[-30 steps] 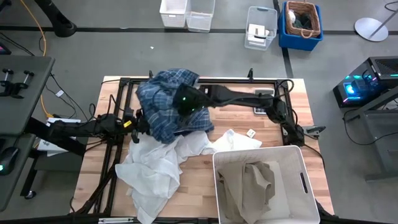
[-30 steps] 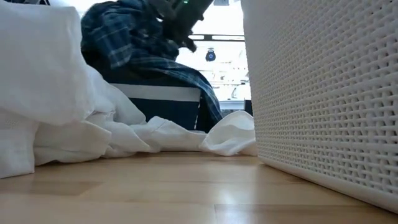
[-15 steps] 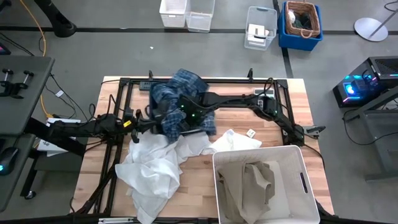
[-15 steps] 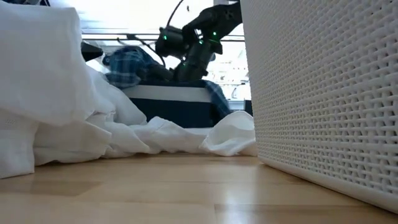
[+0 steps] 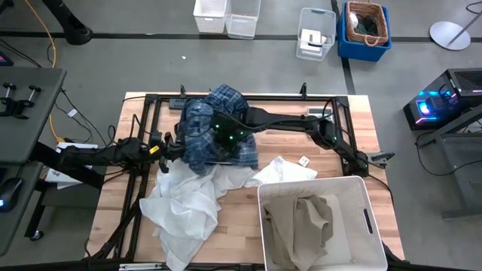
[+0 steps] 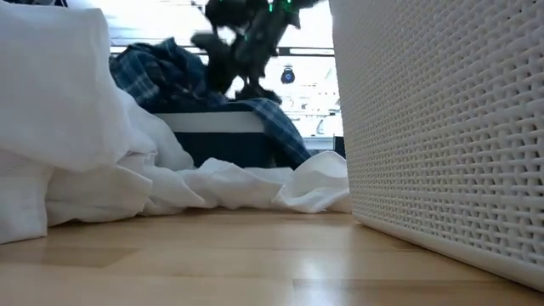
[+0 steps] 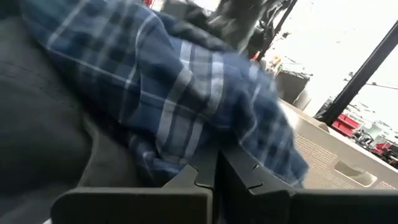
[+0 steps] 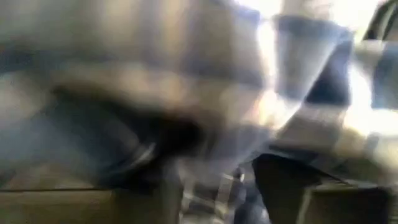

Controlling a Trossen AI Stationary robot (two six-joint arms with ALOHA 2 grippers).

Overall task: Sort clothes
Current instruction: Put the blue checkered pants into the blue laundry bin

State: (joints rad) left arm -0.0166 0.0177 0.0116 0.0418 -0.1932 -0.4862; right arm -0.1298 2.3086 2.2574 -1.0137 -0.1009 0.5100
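Left gripper [image 5: 164,147], fingers closed together and empty in its wrist view, waits beside the blue-white plaid shirt [image 5: 207,124] heaped over the dark blue plastic bin [image 6: 229,140]. Right gripper [image 5: 222,135] buried in the plaid, probably stuffing it down; its grip I cannot tell.

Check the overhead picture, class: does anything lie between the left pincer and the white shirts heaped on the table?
Nothing visible does. The left pincer sits at the plaid shirt's edge, and the white shirts lie on the table just in front of it, uncovered. The right pincer is over the plaid shirt, off that path.
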